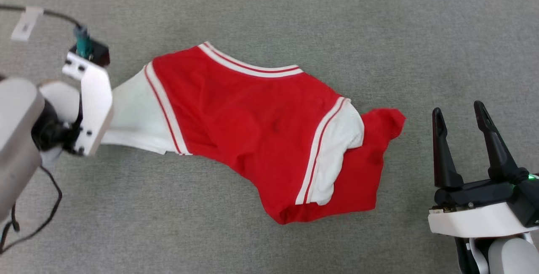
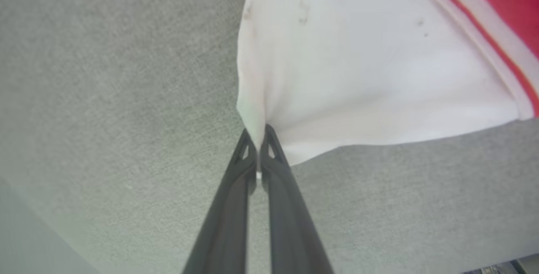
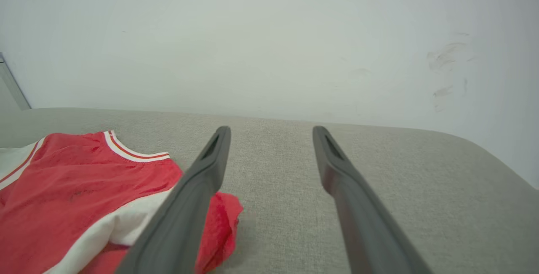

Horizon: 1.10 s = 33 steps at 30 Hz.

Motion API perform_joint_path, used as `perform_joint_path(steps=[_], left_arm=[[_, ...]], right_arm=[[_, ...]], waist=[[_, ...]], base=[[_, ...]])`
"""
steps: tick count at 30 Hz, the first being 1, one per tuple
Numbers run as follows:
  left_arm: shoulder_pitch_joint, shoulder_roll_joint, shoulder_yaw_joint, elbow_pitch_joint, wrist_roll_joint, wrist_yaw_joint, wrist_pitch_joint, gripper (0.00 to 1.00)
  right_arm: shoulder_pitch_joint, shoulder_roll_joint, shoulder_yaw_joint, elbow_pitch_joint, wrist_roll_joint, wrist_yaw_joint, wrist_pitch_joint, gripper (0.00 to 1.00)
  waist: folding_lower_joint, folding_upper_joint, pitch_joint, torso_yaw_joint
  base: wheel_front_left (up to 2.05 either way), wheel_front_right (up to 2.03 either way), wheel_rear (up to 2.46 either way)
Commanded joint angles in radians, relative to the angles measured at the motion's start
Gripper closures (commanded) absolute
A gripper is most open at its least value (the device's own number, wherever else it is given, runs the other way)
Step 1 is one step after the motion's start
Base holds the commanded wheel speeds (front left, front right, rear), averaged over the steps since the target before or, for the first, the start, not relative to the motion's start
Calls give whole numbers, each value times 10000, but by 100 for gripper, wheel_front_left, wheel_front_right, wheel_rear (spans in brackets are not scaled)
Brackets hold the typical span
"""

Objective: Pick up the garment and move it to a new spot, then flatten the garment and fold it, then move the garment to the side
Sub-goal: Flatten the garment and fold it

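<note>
Ahead of the left claw [image 2: 257,147], across the grey cloth surface [image 1: 126,232], the shirt [image 1: 252,126] lies crumpled. Its red body is bunched, and its far end reaches toward the right claw [image 1: 459,110]. The likely trouble is the grip. Only the thin edge of the white sleeve [image 2: 358,67] sits between the left fingertips, so a lift may let the cloth slide free. The shirt's whole weight may also hang from that one corner and pull it into a tighter twist, making it harder to flatten later. The left claw is pressed together on that sleeve edge, and the fabric puckers at its tips. The right claw stands wide apart, holding nothing, near the red end but clear of it.
</note>
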Motion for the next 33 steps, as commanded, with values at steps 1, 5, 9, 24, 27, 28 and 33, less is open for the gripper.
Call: perform_joint_path(steps=[1,5,9,24,27,28,33], left_arm=[[289,-47,-23,96,-76,43,-120,100],[762,-239,244,453,-215,274,-1169,0],[634,-452,739,541,192,355,-3482,0],[2199,-458,2920,-1041,1311,3195,-11528,0],[3046,-473,3549,-1915,1360,4042,-11765,0],[3345,-472,3850,-2231,1451,4332,-11796,0],[4973,-734,5098,-3888,2342,5362,-11795,0]], right_arm=[[25,13,-5,39,-75,-7,-20,0],[-69,13,-161,148,-166,-7,-20,0],[-421,13,-269,108,-310,-7,-20,0],[-3718,-792,685,204,-1978,-7,-20,0],[-4363,-1387,1253,1064,-1976,-7,-19,0],[-4565,-1566,1520,1554,-1853,-7,6,0],[-5726,-2482,3058,3096,-981,-8,1463,0]], waist=[[0,-1,-22,49],[0,-1,-78,158],[0,-1,-306,270],[0,-1,-1170,540],[0,-1,-1254,602],[0,-1,-1289,617],[0,-1,-1363,721]], base=[[0,0,0],[0,0,0],[0,0,0],[0,0,0],[0,0,0],[0,0,0],[0,0,0]])
